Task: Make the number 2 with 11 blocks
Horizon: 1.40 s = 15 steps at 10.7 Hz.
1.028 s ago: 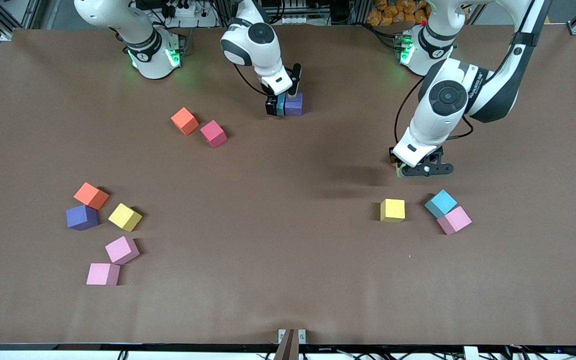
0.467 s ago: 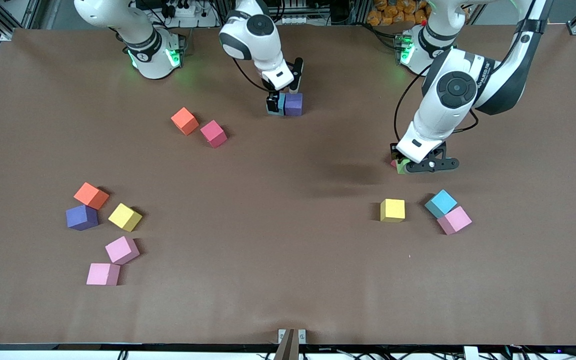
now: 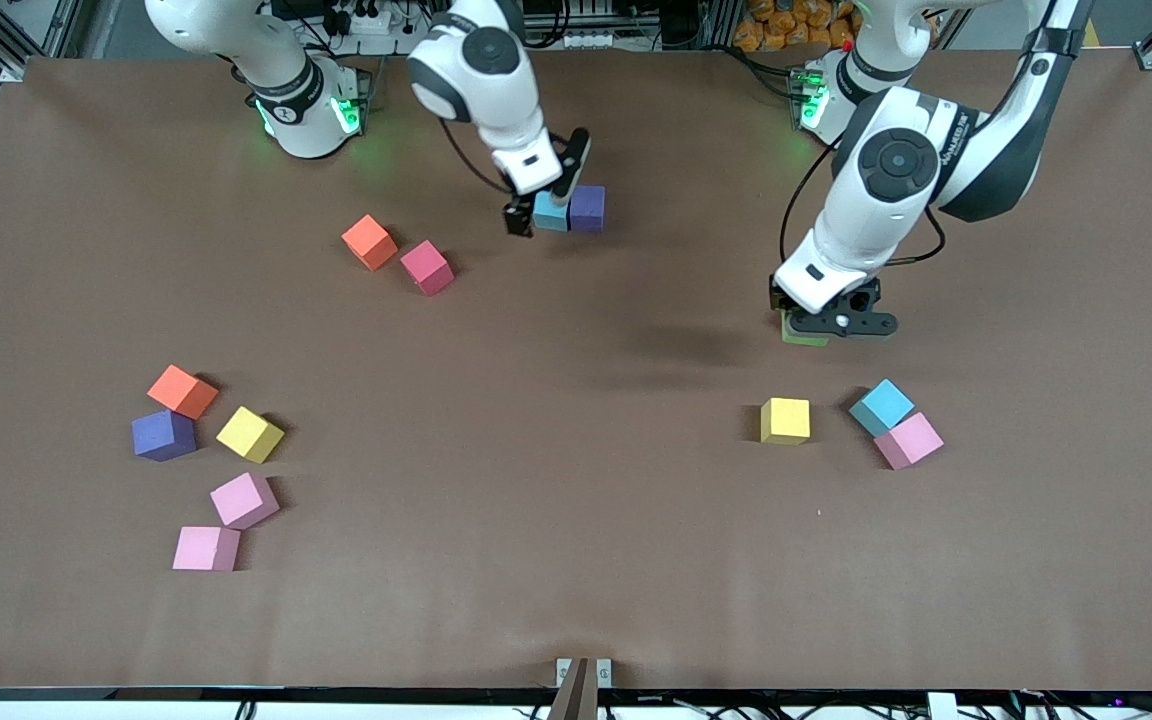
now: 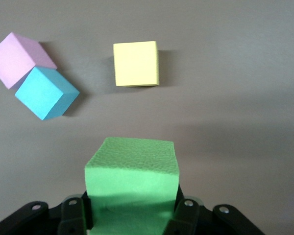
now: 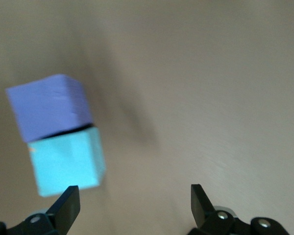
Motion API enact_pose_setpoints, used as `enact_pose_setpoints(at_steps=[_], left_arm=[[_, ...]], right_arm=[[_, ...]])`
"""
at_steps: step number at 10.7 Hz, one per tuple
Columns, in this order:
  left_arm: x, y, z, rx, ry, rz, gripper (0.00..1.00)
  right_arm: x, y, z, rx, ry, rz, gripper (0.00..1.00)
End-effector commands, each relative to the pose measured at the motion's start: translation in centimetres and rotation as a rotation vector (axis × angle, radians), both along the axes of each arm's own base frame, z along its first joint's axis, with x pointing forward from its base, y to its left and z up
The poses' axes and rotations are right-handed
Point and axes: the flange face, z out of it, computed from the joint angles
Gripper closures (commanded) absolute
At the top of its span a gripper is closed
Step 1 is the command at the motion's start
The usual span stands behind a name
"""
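My left gripper (image 3: 824, 328) (image 4: 132, 218) is shut on a green block (image 3: 800, 337) (image 4: 132, 178) and holds it above bare table, over a spot farther from the front camera than a yellow block (image 3: 785, 420) (image 4: 135, 63). My right gripper (image 3: 539, 200) (image 5: 134, 203) is open and empty, well above and to one side of a light blue block (image 3: 549, 213) (image 5: 66, 164). That block touches a purple block (image 3: 587, 208) (image 5: 49, 105) in one row near the robots' bases. These two are all that shows of the number 2.
Loose blocks: orange (image 3: 369, 241) and crimson (image 3: 427, 267); toward the right arm's end orange (image 3: 182, 391), purple (image 3: 164, 434), yellow (image 3: 250, 434) and two pink (image 3: 244, 500) (image 3: 206, 548). Light blue (image 3: 881, 406) (image 4: 46, 93) touches pink (image 3: 908, 440) (image 4: 17, 58).
My right gripper has lifted off the light blue block and drawn toward the right arm's end, still open. The left gripper has lifted the green block slightly.
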Motion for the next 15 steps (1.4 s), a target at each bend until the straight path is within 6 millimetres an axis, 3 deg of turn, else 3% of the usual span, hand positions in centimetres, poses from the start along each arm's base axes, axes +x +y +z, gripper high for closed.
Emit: enact_pose_setpoints(at_steps=[1, 3, 5, 8, 11, 15], left_arm=[[-0.6, -2.3, 2.7, -0.014, 0.004, -0.101, 1.0], [-2.4, -5.7, 3.8, -0.017, -0.007, -0.177, 1.0], [-5.5, -9.5, 3.8, -0.004, 0.01, -0.316, 0.99], [-9.3, -12.2, 3.1, 0.054, 0.11, -0.547, 1.0], [-13.1, -14.8, 1.4, 0.12, 0.144, -0.74, 1.0], [-14.5, -14.8, -1.1, 0.124, 0.177, -1.087, 1.0]], right_arm=[[2.5, -3.6, 2.1, -0.015, 0.019, -0.087, 0.0], [5.6, -7.4, 3.0, -0.031, 0.046, -0.19, 0.0], [7.0, -10.2, 2.7, -0.055, 0.077, -0.249, 0.0], [8.7, -13.7, 1.2, -0.09, 0.108, -0.329, 0.0], [8.4, -15.2, -1.0, -0.126, 0.137, -0.395, 0.0], [7.9, -15.4, -4.4, -0.142, 0.217, -0.49, 0.0]])
